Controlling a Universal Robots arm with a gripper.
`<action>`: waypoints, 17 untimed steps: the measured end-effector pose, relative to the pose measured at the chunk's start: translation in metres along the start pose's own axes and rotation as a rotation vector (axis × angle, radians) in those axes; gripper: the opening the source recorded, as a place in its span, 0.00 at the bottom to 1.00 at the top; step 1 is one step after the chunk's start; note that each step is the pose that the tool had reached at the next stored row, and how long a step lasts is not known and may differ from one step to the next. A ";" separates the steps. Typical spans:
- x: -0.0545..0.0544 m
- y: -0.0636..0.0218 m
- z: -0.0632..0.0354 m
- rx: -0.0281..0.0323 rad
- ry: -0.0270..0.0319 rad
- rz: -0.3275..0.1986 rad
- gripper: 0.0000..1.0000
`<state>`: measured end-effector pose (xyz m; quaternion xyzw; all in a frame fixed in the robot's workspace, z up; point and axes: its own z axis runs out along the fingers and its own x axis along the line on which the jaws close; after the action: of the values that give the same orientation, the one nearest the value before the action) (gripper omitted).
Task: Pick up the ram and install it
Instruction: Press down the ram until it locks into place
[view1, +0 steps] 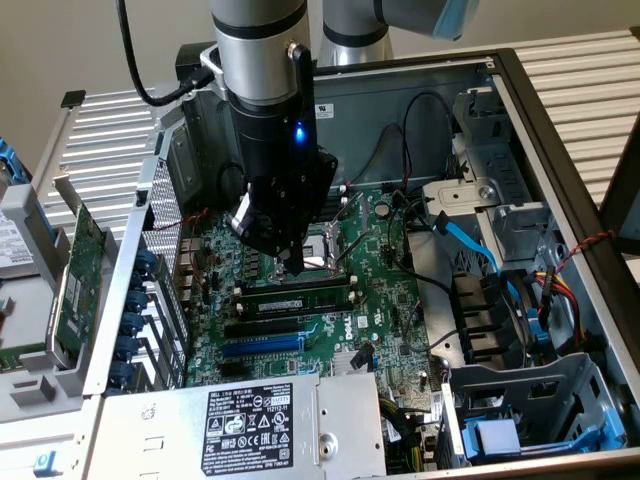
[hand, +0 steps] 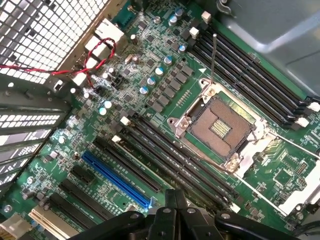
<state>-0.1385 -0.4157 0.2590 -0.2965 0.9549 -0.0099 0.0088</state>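
Observation:
The ram (view1: 300, 297), a long narrow stick with a green upper edge and small white labels, stands on edge in a memory slot beside the CPU socket (view1: 325, 245), inside the open computer case. My gripper (view1: 288, 265) hangs straight over the stick's middle, shut, with nothing between its fingers. Its tips are well above the stick's top edge, and they do not touch it. In the wrist view, the shut gripper (hand: 172, 199) sits over the row of long black slots (hand: 175, 160) next to the open CPU socket (hand: 220, 127).
A blue expansion slot (view1: 262, 345) and black slots lie nearer the power supply (view1: 240, 420). A wider green card with a metal bracket (view1: 75, 270) leans outside the case on the exterior view's left. A blue cable (view1: 470, 240) and drive cages (view1: 540, 400) are on its right.

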 end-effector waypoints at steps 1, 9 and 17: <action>0.000 0.0000 0.0000 0.0002 0.0004 0.015 0.10; 0.000 0.0000 0.0000 0.0015 0.0033 0.137 0.10; 0.000 0.0000 0.0000 0.0029 0.0063 0.263 0.10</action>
<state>-0.1385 -0.4157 0.2590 -0.1688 0.9856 -0.0109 0.0075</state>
